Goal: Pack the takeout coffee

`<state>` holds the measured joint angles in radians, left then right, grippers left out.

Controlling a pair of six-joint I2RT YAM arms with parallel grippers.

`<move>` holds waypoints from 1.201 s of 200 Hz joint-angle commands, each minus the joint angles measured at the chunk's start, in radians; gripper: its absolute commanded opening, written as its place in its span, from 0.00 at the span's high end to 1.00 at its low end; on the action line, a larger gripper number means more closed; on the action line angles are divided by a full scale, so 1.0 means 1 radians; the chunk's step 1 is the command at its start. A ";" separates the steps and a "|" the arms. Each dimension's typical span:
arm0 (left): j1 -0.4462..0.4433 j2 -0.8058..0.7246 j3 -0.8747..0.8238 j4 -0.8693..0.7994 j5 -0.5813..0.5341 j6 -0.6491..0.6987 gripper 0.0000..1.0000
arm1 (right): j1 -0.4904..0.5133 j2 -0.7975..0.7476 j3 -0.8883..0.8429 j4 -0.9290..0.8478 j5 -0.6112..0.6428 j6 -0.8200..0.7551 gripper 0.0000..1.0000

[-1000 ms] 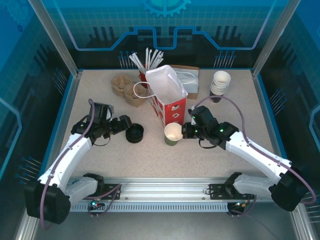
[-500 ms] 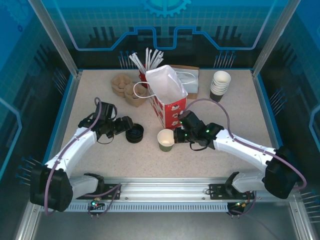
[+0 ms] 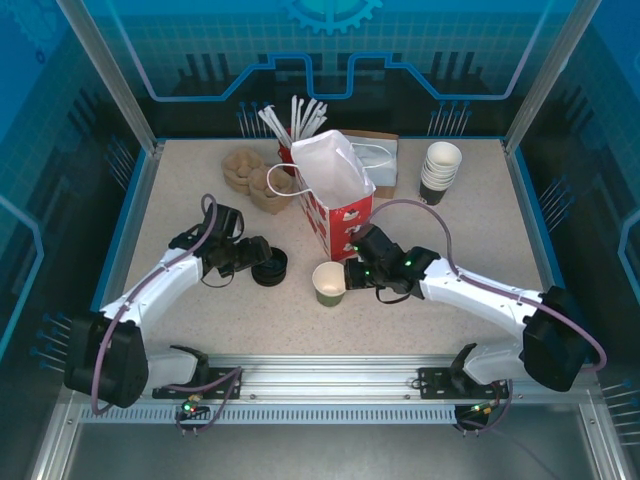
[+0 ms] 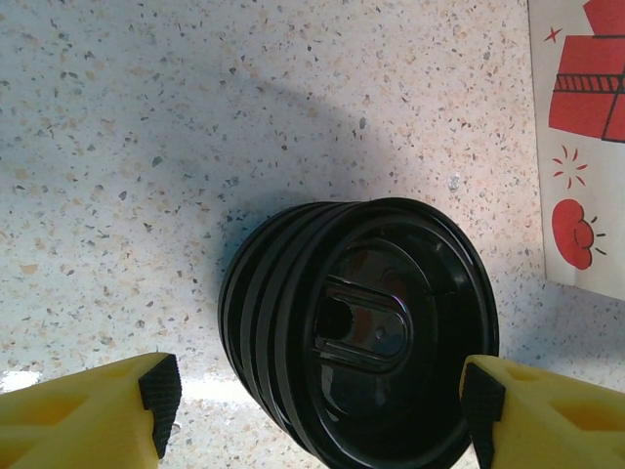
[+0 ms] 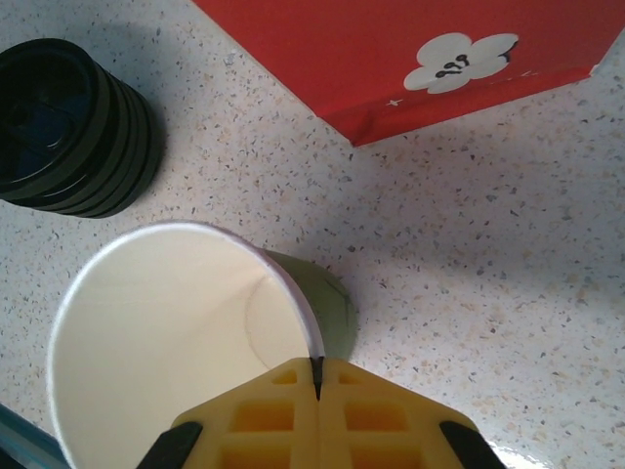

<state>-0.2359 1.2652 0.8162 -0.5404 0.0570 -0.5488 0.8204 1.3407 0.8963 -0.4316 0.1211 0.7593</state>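
Cup, green-sided with its cream inside showing, is nearest, in front of the red bag and apart from it. The right gripper is clamped on the cup's rim, its 2 yellow fingers pressed together on the wall. Whether the base rests on the table cannot be told. Just left of the cup is a black stack of lids. The left gripper straddles it with jaws apart, 1 finger clear of the stack and the other at its edge. Behind stands the bag, mouth open. Farther back are brown carriers on the left, a stack of cups on the right, and white straws at the far edge.
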 commanded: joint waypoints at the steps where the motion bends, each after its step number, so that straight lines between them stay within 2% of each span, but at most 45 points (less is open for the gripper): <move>1: -0.011 0.014 0.031 -0.013 -0.031 0.010 0.22 | 0.021 0.026 0.016 -0.012 0.007 -0.008 0.99; 57: -0.019 0.020 0.051 -0.033 -0.051 0.020 0.23 | 0.029 0.033 0.041 -0.017 0.005 -0.004 0.90; 175: -0.022 0.020 0.057 -0.039 -0.052 0.024 0.22 | 0.046 0.057 0.085 -0.049 0.028 -0.005 0.86; 240: -0.031 0.031 0.064 -0.042 -0.054 0.029 0.23 | 0.047 0.051 0.120 -0.081 0.034 -0.012 0.70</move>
<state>-0.2523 1.2831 0.8486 -0.5556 0.0185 -0.5438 0.8513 1.3911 0.9710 -0.4763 0.1318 0.7544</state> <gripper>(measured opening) 0.777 0.280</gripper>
